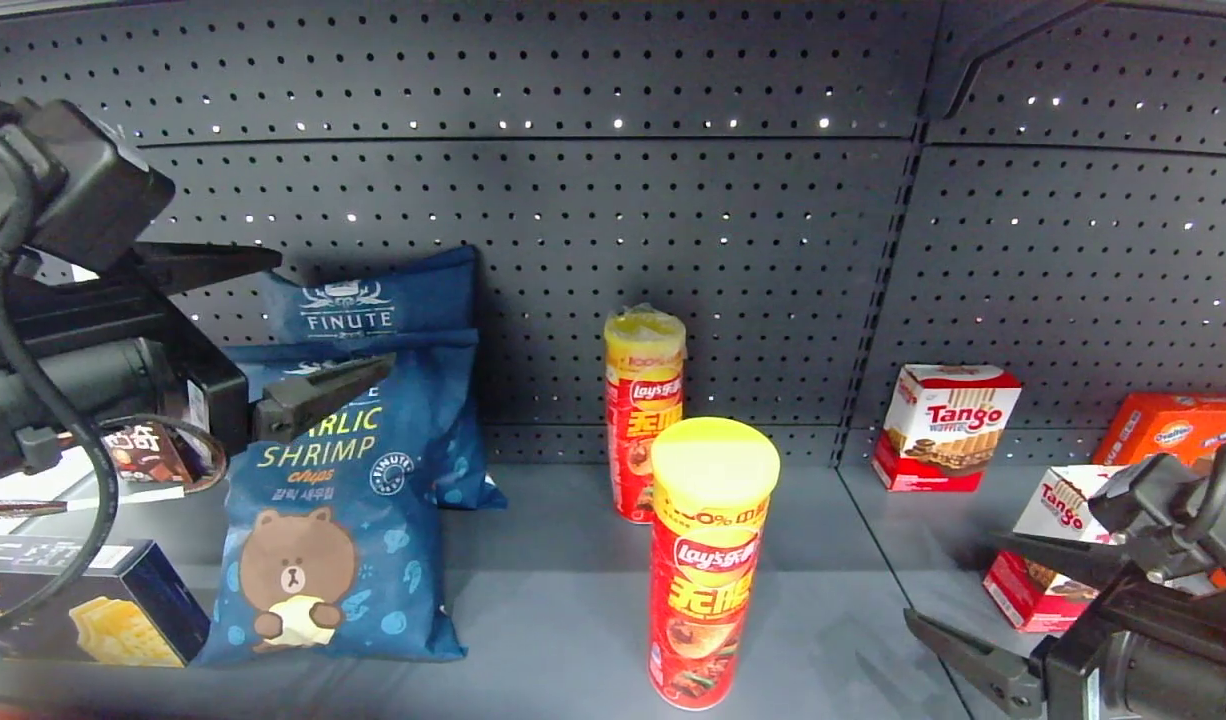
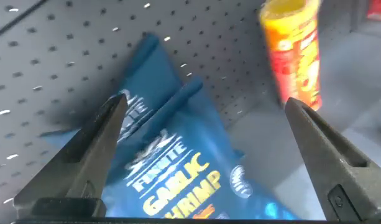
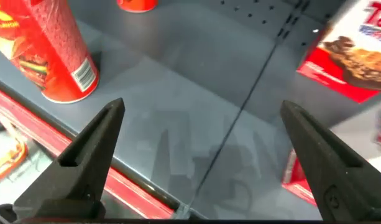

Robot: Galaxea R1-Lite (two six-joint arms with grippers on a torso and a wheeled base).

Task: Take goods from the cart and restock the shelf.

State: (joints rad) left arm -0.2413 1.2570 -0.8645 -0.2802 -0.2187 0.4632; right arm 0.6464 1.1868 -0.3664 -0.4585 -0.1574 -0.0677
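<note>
- The left gripper (image 1: 333, 310) hangs at the left of the head view, its jaws spread wide with nothing between them and its fingertips just in front of the two blue snack bags
- The front blue bag (image 1: 333, 540) stands in the lower left and overlaps the rear blue bag (image 1: 393, 300), which stands against the pegboard back panel (image 1: 673, 200)
- The right gripper (image 1: 953, 578) sits in the lower right corner, also parted and empty, low over the front of the shelf (image 1: 563, 600)
- The front can (image 1: 708, 570) stands upright at lower centre, close to the shelf's front edge
- The rear can (image 1: 643, 410) stands upright behind it, apart from it and near the back panel
- A wafer box (image 1: 943, 425) stands at the right against the back panel, and a second wafer box (image 1: 1048, 510) lies nearer, just beside the right gripper
- With both grippers empty, the step in hand is probably fetching the next item from the cart
- To do it well, draw each arm straight back out of the shelf rather than swinging it sideways
- The left gripper's lower finger is close to the front blue bag, which is light and would probably flop over if clipped
- The front can is tall, narrow and near the edge, so the right arm should give it a wide berth
- The bare shelf floor between the bags and the cans looks like the easiest place for the next item
</note>
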